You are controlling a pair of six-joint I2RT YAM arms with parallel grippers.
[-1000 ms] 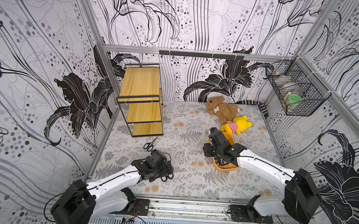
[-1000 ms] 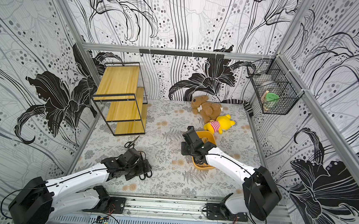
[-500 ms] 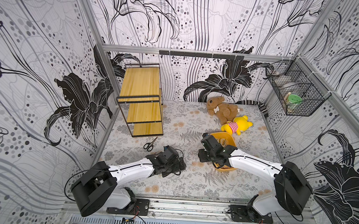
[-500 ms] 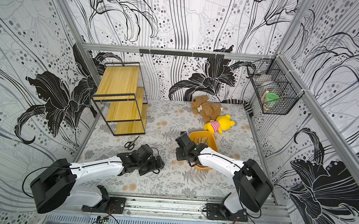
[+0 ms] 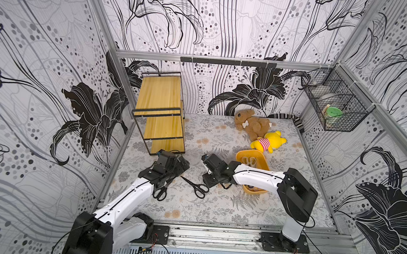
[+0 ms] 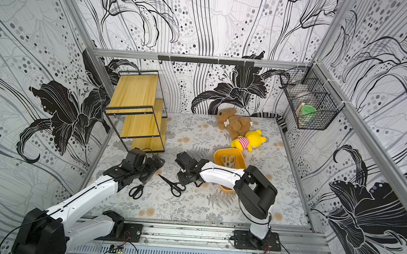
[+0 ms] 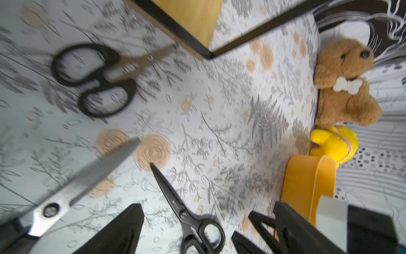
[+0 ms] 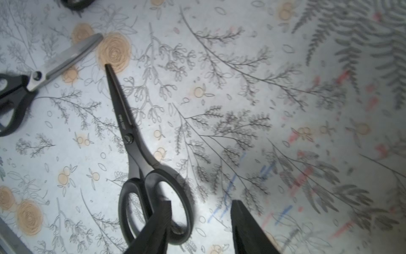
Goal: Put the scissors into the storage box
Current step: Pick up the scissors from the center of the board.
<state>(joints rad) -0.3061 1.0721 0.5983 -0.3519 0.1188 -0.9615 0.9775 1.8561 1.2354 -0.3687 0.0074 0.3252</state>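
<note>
Right wrist view: the right gripper (image 8: 201, 202) stands moderately wide with nothing between its jaws. One finger (image 8: 157, 222) is over the handle ring of the all-black scissors (image 8: 131, 140), which lie flat on the floral mat (image 8: 263, 88). In a top view this pair lies left of the orange storage box (image 5: 254, 191), apart from it, and a cream-handled pair (image 5: 248, 161) lies inside. The left gripper (image 5: 182, 163) hangs near the yellow shelf (image 5: 160, 97). Its wrist picture is partly blurred, but shows it wide open.
</note>
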